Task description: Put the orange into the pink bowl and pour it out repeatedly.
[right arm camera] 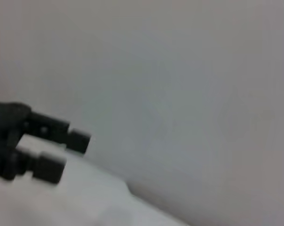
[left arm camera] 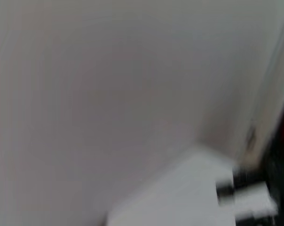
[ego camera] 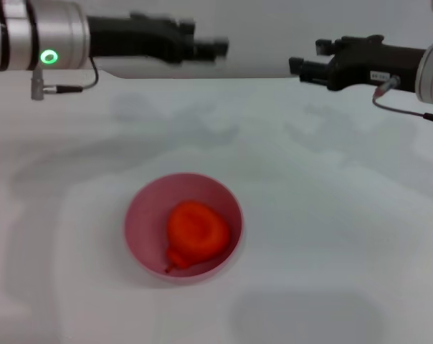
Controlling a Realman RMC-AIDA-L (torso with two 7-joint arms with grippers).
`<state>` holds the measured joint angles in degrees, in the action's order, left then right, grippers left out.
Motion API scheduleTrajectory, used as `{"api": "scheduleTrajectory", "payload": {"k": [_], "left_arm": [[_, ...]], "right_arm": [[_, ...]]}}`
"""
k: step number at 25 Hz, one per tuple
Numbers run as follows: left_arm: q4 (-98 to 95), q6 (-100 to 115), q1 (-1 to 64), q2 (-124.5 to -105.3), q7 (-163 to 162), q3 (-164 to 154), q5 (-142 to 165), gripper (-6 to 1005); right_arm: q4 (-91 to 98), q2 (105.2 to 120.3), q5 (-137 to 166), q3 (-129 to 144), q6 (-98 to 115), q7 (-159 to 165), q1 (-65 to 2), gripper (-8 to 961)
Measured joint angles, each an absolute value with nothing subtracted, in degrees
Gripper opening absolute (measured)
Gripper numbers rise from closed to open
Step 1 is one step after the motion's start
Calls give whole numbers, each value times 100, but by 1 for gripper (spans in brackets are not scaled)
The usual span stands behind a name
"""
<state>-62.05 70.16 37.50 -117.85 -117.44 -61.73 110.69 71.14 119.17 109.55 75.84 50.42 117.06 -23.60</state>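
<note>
**A:** How many things are there?

**B:** One orange (ego camera: 196,231), one pink bowl (ego camera: 141,208), two grippers, all over one white table (ego camera: 331,215). Take the bowl as the landmark.

**A:** Where is the orange, then?

**B:** Inside the pink bowl, resting on its bottom, a bit toward the rim nearest the robot. Nothing is holding it.

**A:** And how does it look?

**B:** Red-orange and roundish, with a small knob at the stem end that points toward the near rim. It fills roughly half the bowl's width. The bowl itself is plain, smooth, round and deep, standing upright on the table.

**A:** The grippers?

**B:** Both are raised, well beyond the bowl's far rim and apart from it. The left gripper (ego camera: 218,49) is beyond and slightly to the right of the bowl's centre, reaching in from the left. The right gripper (ego camera: 297,68) is beyond and off to the bowl's right. Their tips face each other across a gap.

**A:** Open or closed?

**B:** The right wrist view shows the other arm's left gripper (right arm camera: 69,150) with its two fingers (right arm camera: 78,140) a wide gap apart, empty. The right gripper is partly open, also empty.
</note>
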Motion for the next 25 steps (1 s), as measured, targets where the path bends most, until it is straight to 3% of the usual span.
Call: {"api": "scheduleTrajectory", "payload": {"k": [2, 10, 19, 25], "left_arm": [[-5959, 6709, 3529, -11787, -11005, -6196, 10130, 791], [-4571, 6536, 2765, -11804, -7646, -6182, 6407, 786], [-2847, 6591, 2063, -11878, -4276, -6223, 2938, 786], [-1800, 6776, 1978, -11867, -3218, -6207, 1496, 786]], "right_arm": [[7027, 11917, 10290, 7583, 4864, 11203, -2230, 607], [5596, 11904, 5238, 7303, 5453, 6639, -1677, 607], [2600, 11892, 1036, 7057, 7850, 2574, -1915, 607], [2117, 11872, 129, 6786, 8008, 2155, -1921, 607]]}}
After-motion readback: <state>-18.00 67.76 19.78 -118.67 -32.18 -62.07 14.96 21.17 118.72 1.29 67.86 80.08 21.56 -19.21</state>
